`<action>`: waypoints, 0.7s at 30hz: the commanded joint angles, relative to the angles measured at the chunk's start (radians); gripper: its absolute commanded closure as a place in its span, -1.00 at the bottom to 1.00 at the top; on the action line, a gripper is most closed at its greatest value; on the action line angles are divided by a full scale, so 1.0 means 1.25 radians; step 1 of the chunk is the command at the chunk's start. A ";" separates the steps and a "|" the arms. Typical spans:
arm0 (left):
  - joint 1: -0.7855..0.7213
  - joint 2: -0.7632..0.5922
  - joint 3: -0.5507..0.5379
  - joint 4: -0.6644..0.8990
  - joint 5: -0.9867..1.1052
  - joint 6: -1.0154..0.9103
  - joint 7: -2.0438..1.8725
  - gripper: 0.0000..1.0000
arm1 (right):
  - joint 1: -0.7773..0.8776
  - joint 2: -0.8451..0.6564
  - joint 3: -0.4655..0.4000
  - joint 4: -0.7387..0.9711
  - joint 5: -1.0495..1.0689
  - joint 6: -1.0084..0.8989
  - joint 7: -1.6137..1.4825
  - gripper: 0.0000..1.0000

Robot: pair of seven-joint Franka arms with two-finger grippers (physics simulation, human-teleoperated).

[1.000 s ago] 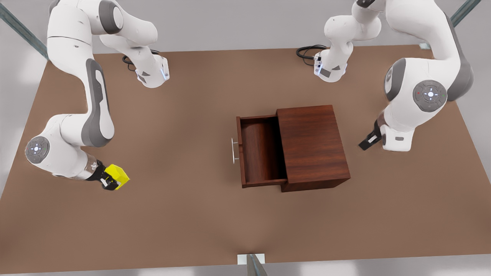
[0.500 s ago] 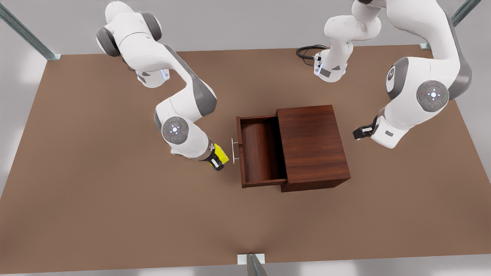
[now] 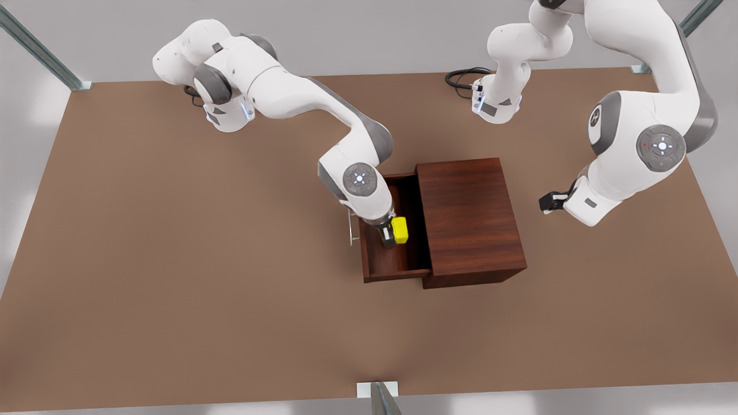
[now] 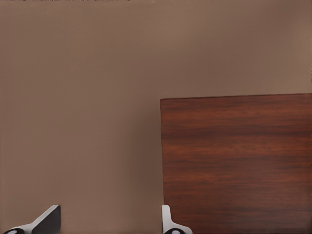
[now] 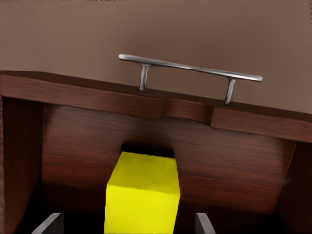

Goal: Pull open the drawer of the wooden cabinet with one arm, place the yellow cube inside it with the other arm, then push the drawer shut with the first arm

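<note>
- One step is judged to be in hand: the yellow cube [image 3: 400,229] is to be set down inside the drawer [image 3: 398,271], which is pulled out toward 9 o'clock from the wooden cabinet [image 3: 470,219] in the front view
- To be done well, the cube should be lowered until it is close to the drawer floor before release; it should be kept off the front panel and the cabinet's edge, so that nothing is caught when the drawer is pushed shut
- The right gripper [image 3: 392,233] is seen over the drawer's middle, open around the cube; the cube appears to rest on the floor, with a dark shadow beside it; the silver bar handle [image 5: 190,68] is seen beyond it in the right wrist view
- Relative to the pincer, the cube lies between the fingers, its bulk toward 3 o'clock of them in the front view
- The left gripper [image 3: 548,202] waits released, well apart from the cabinet, which lies at its 9 o'clock in the front view
</note>
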 commanded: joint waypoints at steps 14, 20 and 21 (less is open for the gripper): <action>-0.307 0.090 -0.009 0.109 -0.150 -0.008 -1.153 1.00 | -0.593 -0.444 -0.026 -0.547 -0.187 -0.136 -1.604 -1.00; -0.495 0.255 -0.005 0.193 -0.107 0.359 -1.781 1.00 | -0.604 -0.550 -0.033 -0.780 -0.244 -0.013 -1.604 -1.00; -0.523 0.292 -0.003 0.220 -0.106 0.387 -1.822 1.00 | -0.604 -0.548 -0.033 -0.780 -0.244 -0.013 -1.604 -1.00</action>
